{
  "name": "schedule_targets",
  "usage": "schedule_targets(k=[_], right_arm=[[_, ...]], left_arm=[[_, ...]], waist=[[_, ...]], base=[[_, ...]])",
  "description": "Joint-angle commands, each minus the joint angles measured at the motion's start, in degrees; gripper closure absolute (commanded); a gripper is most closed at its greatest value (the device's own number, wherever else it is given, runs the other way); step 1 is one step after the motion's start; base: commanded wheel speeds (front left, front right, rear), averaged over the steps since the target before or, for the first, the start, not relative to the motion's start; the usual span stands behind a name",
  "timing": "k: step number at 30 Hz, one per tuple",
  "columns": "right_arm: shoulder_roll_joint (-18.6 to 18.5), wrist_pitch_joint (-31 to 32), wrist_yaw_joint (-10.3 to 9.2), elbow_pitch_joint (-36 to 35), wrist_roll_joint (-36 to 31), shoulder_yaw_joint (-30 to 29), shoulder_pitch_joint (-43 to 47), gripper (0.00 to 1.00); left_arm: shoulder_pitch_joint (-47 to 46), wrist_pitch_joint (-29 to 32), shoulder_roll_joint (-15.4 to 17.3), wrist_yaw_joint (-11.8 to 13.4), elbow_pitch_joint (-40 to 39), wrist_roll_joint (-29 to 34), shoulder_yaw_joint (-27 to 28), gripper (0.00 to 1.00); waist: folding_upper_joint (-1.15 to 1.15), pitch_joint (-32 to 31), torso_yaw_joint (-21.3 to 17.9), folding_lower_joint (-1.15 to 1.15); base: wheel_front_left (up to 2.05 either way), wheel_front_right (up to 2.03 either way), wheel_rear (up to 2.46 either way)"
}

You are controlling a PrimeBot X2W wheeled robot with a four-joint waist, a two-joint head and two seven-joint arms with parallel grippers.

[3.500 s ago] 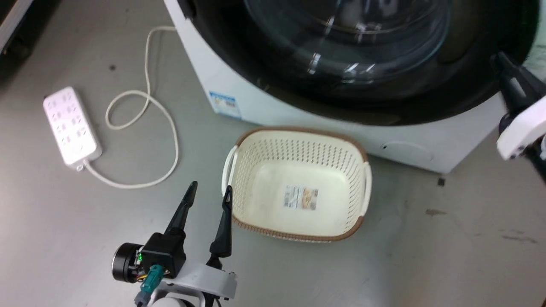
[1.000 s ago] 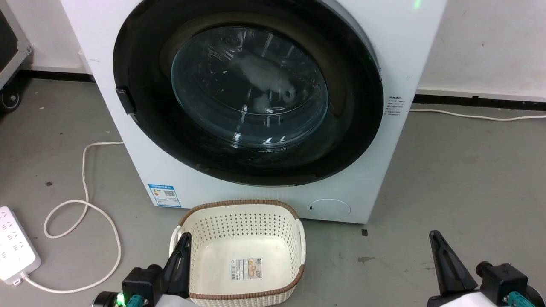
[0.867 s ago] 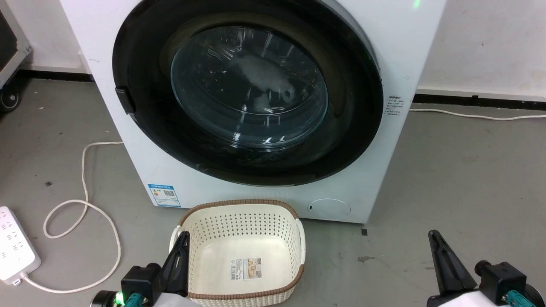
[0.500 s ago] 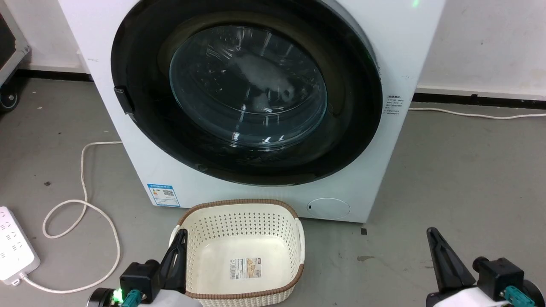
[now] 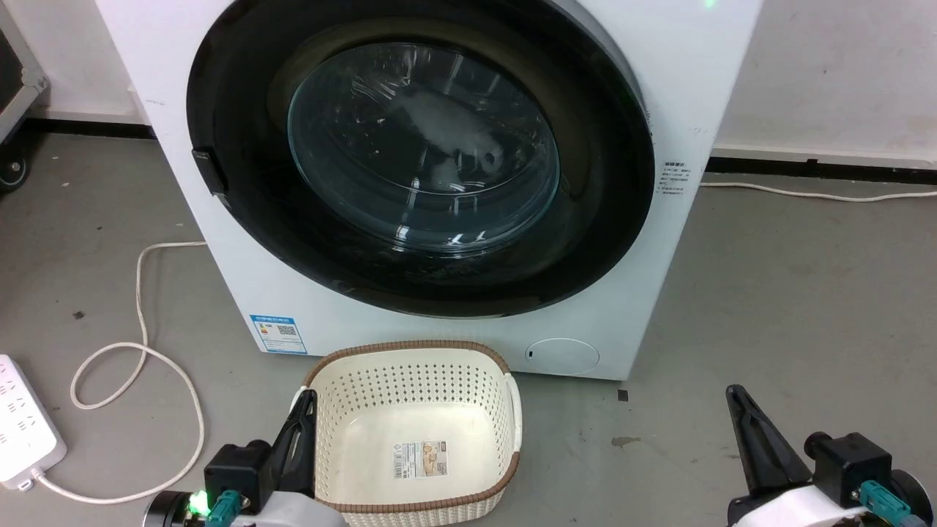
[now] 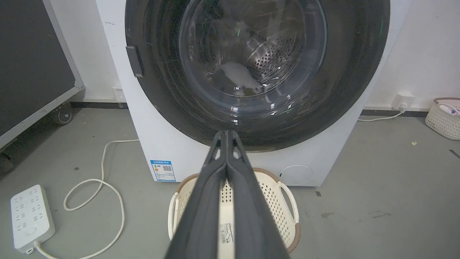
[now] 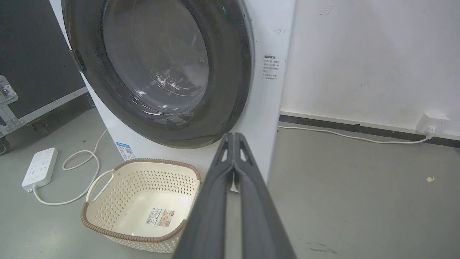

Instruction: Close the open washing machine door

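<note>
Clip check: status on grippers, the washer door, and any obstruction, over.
Grippers: left gripper and right gripper shut, empty, clear of the washing machine. Washing machine door looks seated flush. Cream basket on floor in front, below the door.

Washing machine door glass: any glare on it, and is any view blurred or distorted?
Head view: sharp, evenly lit; pale glare streaks cross the washing machine door glass. Left wrist view: wide-angle stretch toward the edges; less glare, so the drum holes show through. Right wrist view: door seen at a slant, small glints low on its glass.
</note>
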Motion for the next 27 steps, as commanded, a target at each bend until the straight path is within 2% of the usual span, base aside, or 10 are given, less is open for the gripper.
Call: schedule_targets(k=[1, 27], right_arm=[[0.2, 0.3, -0.02, -0.4, -0.4, 0.1, -0.8, 1.00], [0.2, 3.6, -0.03, -1.9, -2.1, 0.4, -1.8, 1.00]], left_arm=[[-0.8, 0.3, 0.0, 0.4, -0.4, 0.4, 0.3, 1.00], [-1.5, 3.5, 0.0, 1.6, -2.3, 2.1, 1.4, 1.00]], waist=[[0.00, 0.0, 0.0, 0.00], [0.00, 0.4, -0.4, 0.00]], base=[[0.00, 0.00, 0.00], [0.00, 0.00, 0.00]])
